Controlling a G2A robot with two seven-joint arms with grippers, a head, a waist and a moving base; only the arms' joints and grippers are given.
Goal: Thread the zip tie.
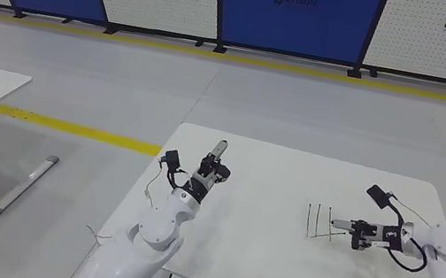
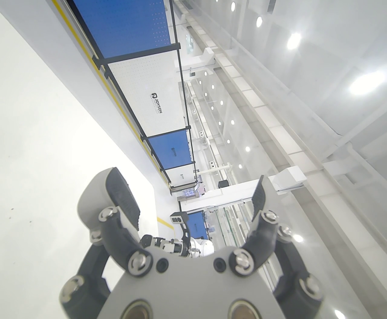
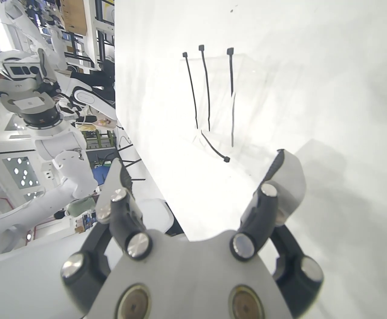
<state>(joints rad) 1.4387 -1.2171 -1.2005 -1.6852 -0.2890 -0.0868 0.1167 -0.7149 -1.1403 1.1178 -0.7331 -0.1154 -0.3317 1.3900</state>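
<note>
My right gripper [image 3: 199,160] is spread wide and grasps nothing. It is low over the table [image 3: 157,90], near the right edge. The zip ties [image 3: 208,90] lie just ahead of its fingertips: three long black ones side by side, roughly parallel, their square heads at the far end from me. A fourth tie [image 3: 215,150] lies slantwise at their near ends, its head closest to my jaws. That head is in line with the gap between my fingers but clear of both; I touch none of the ties.

From above, the zip ties [image 1: 321,221] are thin dark lines with the right gripper [image 1: 351,230] just beside them, pointing at them from the right. The heads cannot be made out there; my right wrist view shows them plainly, and shows that the slanted one is a separate tie.

My left gripper [image 2: 186,178] is also released, with nothing between the pads. From above, the left gripper [image 1: 217,151] is raised near the table's [image 1: 255,262] left edge, well apart from the ties. Its own view looks up past the fingers at wall panels and ceiling lights.
</note>
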